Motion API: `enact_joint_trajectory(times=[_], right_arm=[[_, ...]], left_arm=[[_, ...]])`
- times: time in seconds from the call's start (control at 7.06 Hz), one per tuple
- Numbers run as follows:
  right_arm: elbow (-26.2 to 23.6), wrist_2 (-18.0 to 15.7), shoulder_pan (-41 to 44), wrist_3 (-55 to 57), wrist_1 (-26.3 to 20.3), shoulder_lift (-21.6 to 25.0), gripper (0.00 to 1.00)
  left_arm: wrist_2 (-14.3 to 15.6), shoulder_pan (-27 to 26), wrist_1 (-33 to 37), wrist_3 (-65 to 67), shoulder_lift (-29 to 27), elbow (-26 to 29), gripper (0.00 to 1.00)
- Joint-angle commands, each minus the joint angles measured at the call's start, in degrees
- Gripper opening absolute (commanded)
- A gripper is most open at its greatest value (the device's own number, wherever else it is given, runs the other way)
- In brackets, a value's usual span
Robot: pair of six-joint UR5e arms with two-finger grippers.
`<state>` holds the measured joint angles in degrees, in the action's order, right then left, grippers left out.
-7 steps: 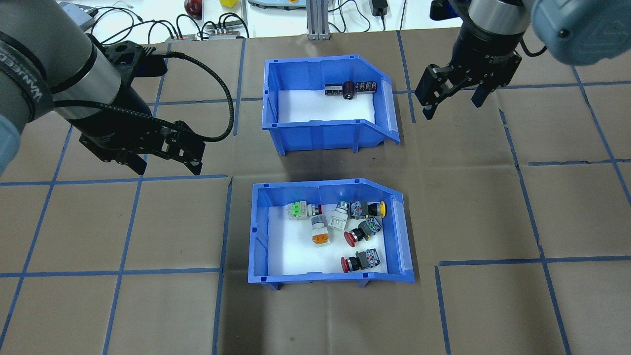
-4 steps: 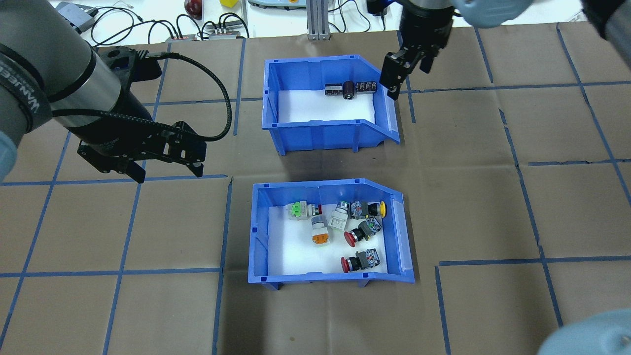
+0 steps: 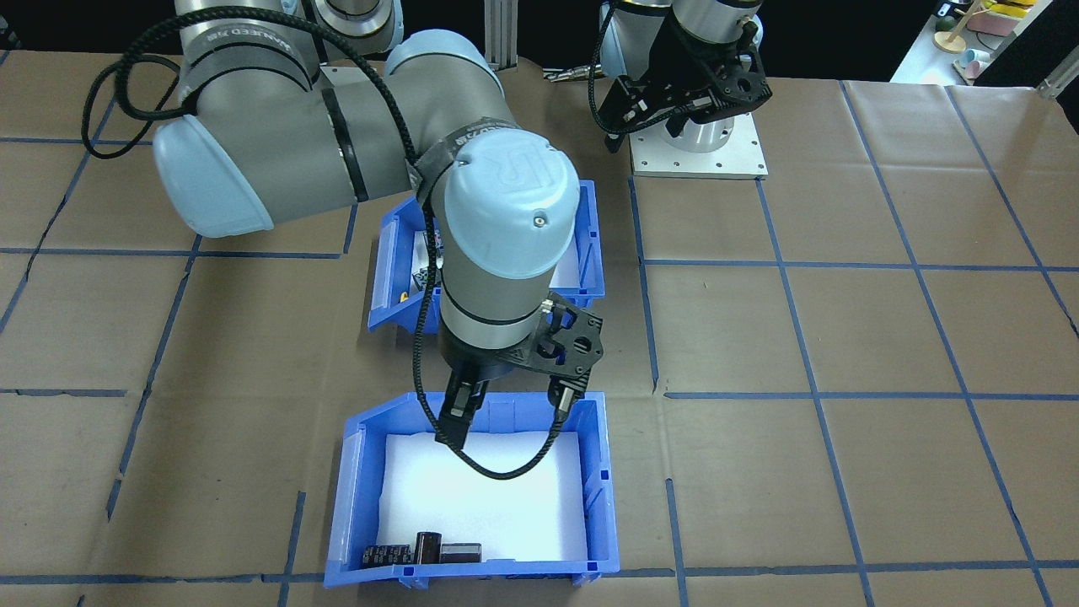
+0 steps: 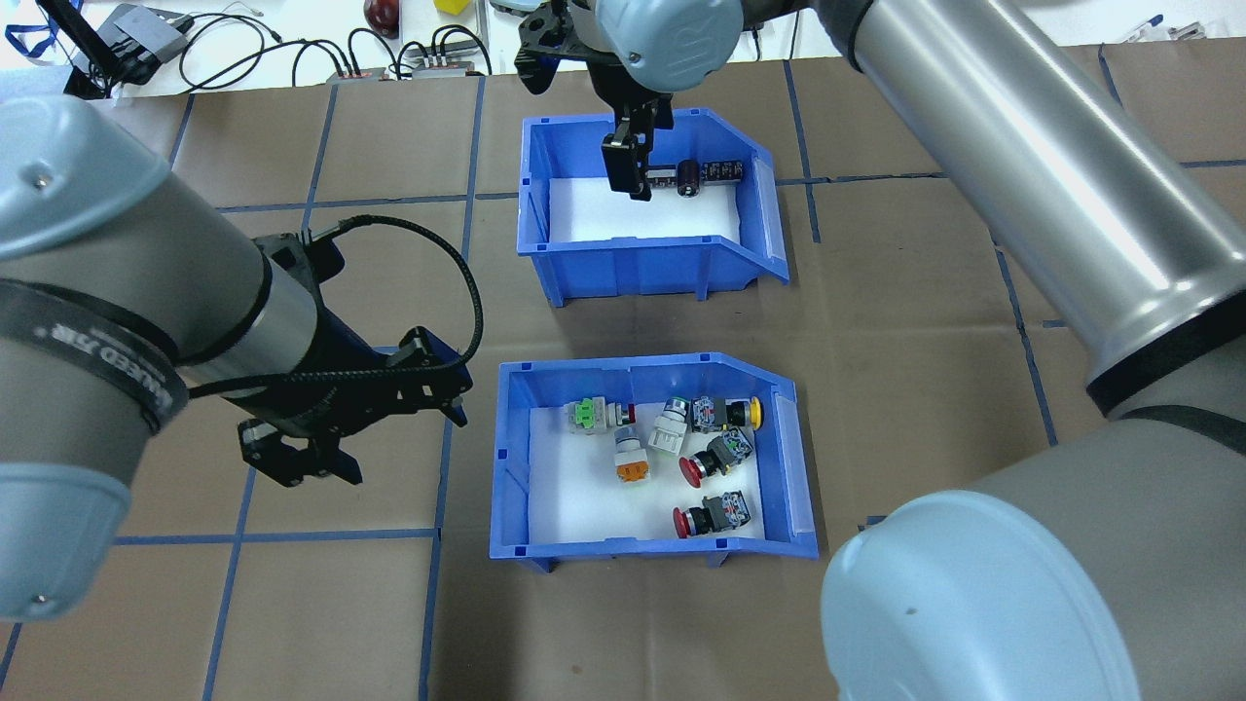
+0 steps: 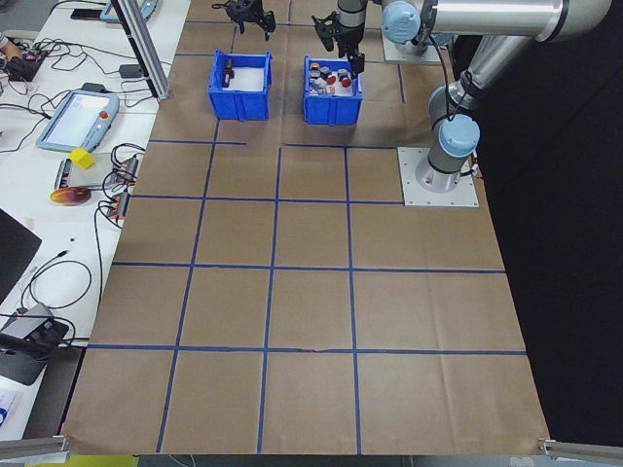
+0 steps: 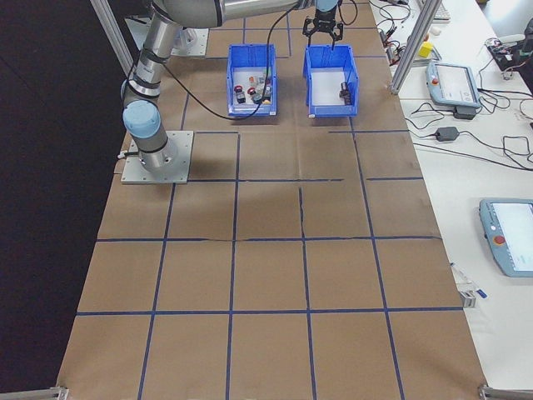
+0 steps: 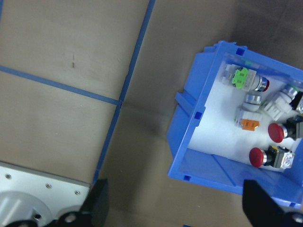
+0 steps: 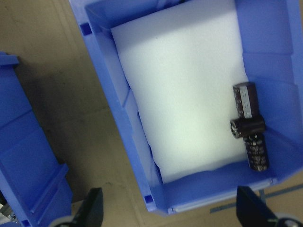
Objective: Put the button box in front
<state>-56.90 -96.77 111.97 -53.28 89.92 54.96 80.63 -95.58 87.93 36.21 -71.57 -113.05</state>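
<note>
Overhead, the button box (image 4: 647, 458), a blue plastic bin with a sloped open end and a white foam floor, sits on the brown paper-covered counter (image 4: 925, 321) at about 6 o'clock from picture centre, on the robot's near side. Small push-button switches (image 4: 715, 458) with red, yellow, orange and green caps lie scattered inside it, mostly toward its 3 o'clock end.

Matching second blue plastic bin (image 4: 642, 204) stands at 12 o'clock from the button box, well apart from it across a strip of bare paper. Three black cylindrical parts (image 4: 693, 175) lie together against its far wall.

Right hand (image 4: 628, 166) hangs over the second bin, fingers pointing down above the white foam, just beside the black parts at their 9 o'clock. Its fingers are spread, seen in the wrist view at both lower corners with nothing between them.

Left hand (image 4: 302, 458) hovers over bare counter at 9 o'clock of the button box, near its closed end but not touching. Its fingers are likewise spread and empty; the wrist view shows the box's corner (image 7: 189, 175) ahead of them.

Blue tape lines (image 4: 292, 535) grid the counter.
</note>
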Motion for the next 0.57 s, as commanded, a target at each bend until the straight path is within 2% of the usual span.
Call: enact_joint_trajectory(times=[0.0, 0.14, 0.28, 0.42], right_arm=[[-0.1, 2.5, 2.5, -5.6, 0.0, -1.3, 0.99], [-1.2, 2.7, 2.7, -10.1, 0.0, -1.3, 0.97], [-2.8, 2.6, 2.5, -10.5, 0.7, -1.3, 0.96], [-5.0, 2.6, 2.3, -10.4, 4.0, -1.3, 0.96]], left_arm=[[-0.6, -7.0, -7.7, 35.6, 0.5, -7.1, 0.98], [-0.6, -8.7, -8.5, 41.5, 0.5, -10.7, 0.99], [-0.7, -9.3, -10.5, 44.3, 0.5, -11.8, 0.99], [-2.3, -11.0, -12.8, 57.3, 0.1, -11.9, 0.99]])
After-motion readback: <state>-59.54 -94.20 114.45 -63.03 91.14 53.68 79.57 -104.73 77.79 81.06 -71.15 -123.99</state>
